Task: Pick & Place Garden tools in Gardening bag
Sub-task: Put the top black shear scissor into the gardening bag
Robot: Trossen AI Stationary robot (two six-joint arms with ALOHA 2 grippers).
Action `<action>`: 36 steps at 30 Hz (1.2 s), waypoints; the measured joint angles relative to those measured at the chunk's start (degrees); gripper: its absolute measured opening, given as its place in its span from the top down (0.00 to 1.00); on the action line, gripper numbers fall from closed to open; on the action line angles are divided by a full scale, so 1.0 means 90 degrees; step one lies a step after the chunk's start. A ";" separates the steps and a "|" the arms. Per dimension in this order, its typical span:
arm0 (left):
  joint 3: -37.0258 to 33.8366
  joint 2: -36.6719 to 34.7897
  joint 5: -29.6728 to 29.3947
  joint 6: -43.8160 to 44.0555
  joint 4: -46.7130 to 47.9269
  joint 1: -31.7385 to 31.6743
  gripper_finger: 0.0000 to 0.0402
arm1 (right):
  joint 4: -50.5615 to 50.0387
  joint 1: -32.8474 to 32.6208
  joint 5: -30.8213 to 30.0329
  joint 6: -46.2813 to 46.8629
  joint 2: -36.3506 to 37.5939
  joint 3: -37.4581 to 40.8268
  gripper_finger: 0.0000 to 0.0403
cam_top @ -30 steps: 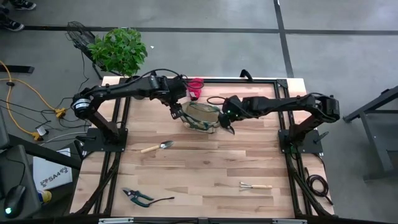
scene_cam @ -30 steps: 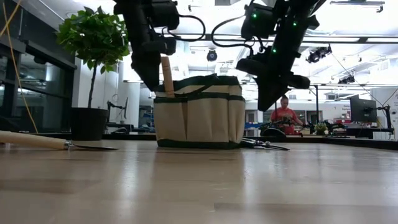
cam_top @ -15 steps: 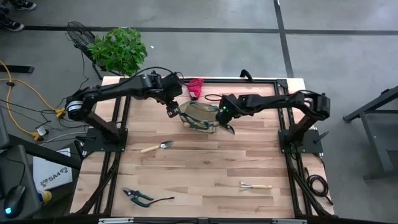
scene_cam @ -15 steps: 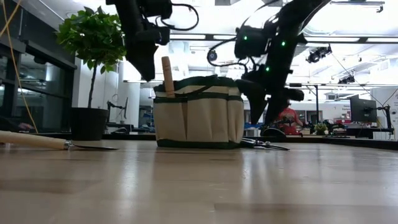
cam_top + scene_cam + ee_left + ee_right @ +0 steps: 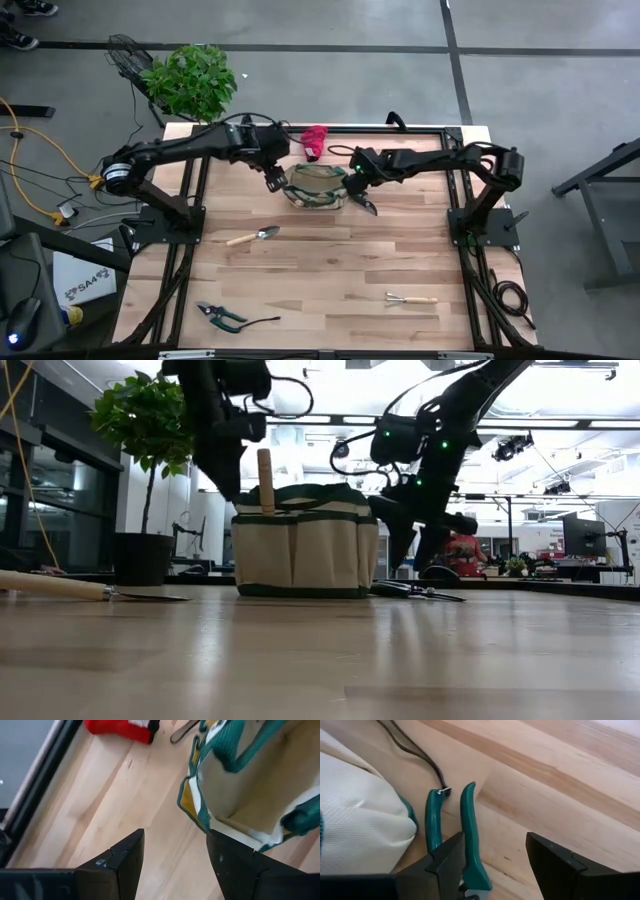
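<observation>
**Right hand lines up on the cutters beside the bag**

Down at the front of the counter [image 5: 330, 265], seen from above, the green-black pruners [image 5: 222, 316] lie at 7 o'clock and the wooden-handled mini rake [image 5: 410, 298] at 5 o'clock, both untouched. Moving in, the silver trowel [image 5: 255, 236] sits out at 9 o'clock, well apart from everything.

Now the action, at 12 o'clock: the gardening bag [image 5: 318, 187] stands upright with one wooden handle [image 5: 265, 480] poking out of its mouth. The left hand [image 5: 274, 180] hangs at the bag's 9 o'clock, fingers spread, pinching nothing. The right hand [image 5: 362, 203] is low at the bag's 4 o'clock, fingers spread as well, nothing between them.

Its wrist camera shows the target, I'd say: a pair of green-handled cutters [image 5: 468, 830] lying on the wood just beside the bag wall, a dark cord [image 5: 415, 750] trailing off one handle.

To do this well, the right hand should shift sideways so both green handles sit inside the spread fingers, then come straight down and close across them. The bag cloth is the hazard; a finger that catches it drags the bag along. Watch that cord on the lift too.

Farthest back, the red glove [image 5: 314, 140] waits at the rim, and a potted plant [image 5: 190, 80] stands off the counter at 10 o'clock.
</observation>
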State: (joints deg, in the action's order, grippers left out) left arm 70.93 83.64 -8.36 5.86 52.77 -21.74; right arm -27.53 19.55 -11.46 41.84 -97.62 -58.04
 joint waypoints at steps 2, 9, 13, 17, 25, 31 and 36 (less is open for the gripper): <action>-0.0148 0.0000 -0.0008 0.0003 -0.0088 0.0000 0.48 | 0.0063 0.0000 0.0004 -0.0071 -0.0039 0.0000 0.49; -0.0368 0.0000 -0.0040 0.0049 -0.0229 0.0000 0.48 | 0.0228 -0.0002 0.0111 -0.0140 -0.0218 0.0000 0.50; -0.0368 0.0000 -0.0040 0.0049 -0.0425 0.0000 0.48 | 0.0380 -0.0002 0.0112 -0.0153 -0.0226 0.0000 0.50; -0.0368 0.0002 -0.0039 0.0049 -0.0560 0.0000 0.48 | 0.0409 -0.0002 0.0171 -0.0161 -0.0192 0.0000 0.51; -0.0368 0.0078 -0.0315 0.0054 -0.0638 0.0002 0.48 | 0.0313 -0.0002 0.0439 -0.0179 -0.0118 0.0002 0.51; -0.0368 0.0078 -0.0345 0.0044 -0.0802 0.0002 0.48 | 0.0260 -0.0005 0.0456 -0.0179 0.0256 0.0002 0.51; -0.0368 0.0078 -0.0304 0.0016 -0.0895 0.0002 0.48 | 0.0197 -0.0005 0.0439 -0.0179 0.0643 0.0002 0.51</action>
State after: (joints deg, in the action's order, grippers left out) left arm 67.61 84.33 -11.09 6.00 44.72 -21.71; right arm -25.75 19.51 -7.51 40.23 -91.83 -58.02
